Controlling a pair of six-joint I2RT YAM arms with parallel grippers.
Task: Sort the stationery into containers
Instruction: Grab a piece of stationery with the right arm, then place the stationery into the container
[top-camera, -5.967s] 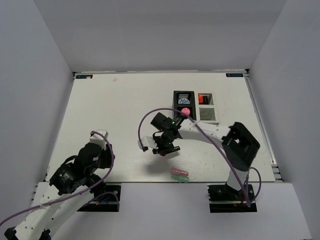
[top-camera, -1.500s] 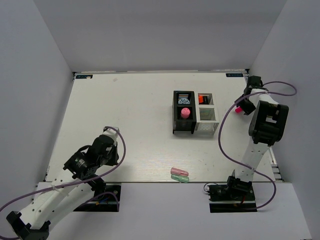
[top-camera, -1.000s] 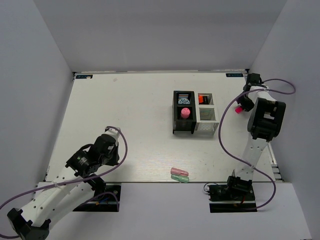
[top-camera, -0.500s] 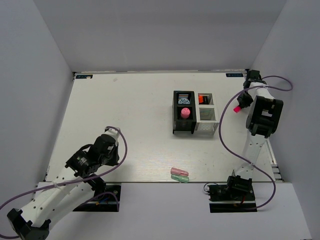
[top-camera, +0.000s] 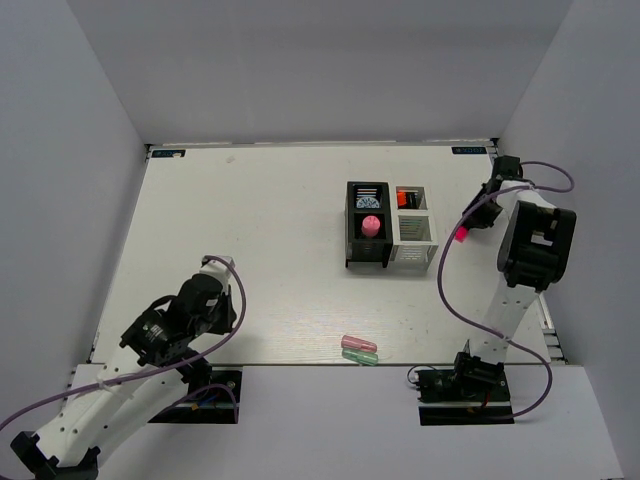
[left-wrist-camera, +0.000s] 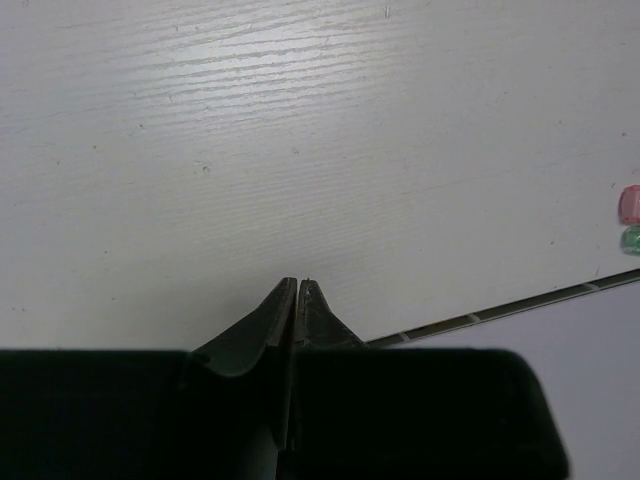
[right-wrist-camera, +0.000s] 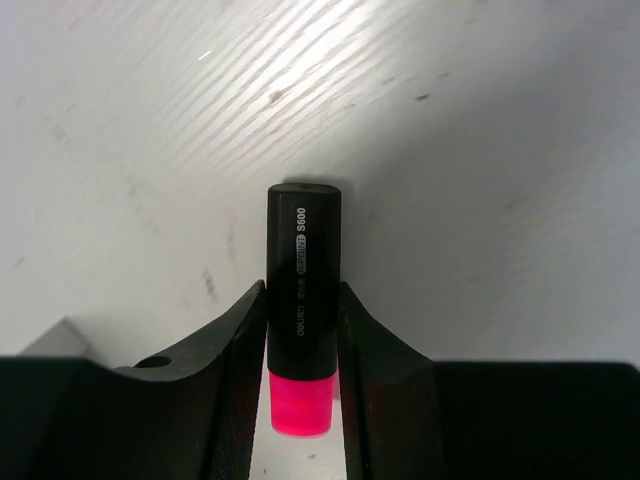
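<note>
Pinching black marker (right-wrist-camera: 303, 262) w/ pink cap in R gripper (right-wrist-camera: 302, 300): jaws closed on barrel from both sides, black end back toward wrist, cap end pointing out over tabletop (top-camera: 250, 220). From top cam, over R side of tabletop, near white bin (top-camera: 432, 232) on its R, not touching it. Can't tell whether resting on surface or lifted.

Holding L gripper (left-wrist-camera: 297, 285) shut, fingertips pressed together, nothing btwn them. Over near-L part of tabletop, well apart from bins.

Mid-R of tabletop: black bin (top-camera: 350, 240) and white bin, side by side, touching. In black bin: pink round-topped piece (top-camera: 371, 225) in near part, white striped item (top-camera: 368, 194) behind it. In white bin: orange-and-black marker (top-camera: 404, 199) in far part.

Near front edge: pink oblong piece (top-camera: 352, 342) and green oblong piece (top-camera: 364, 356), side by side, touching, green nearer edge. Both also at R edge of L wrist view.
</note>
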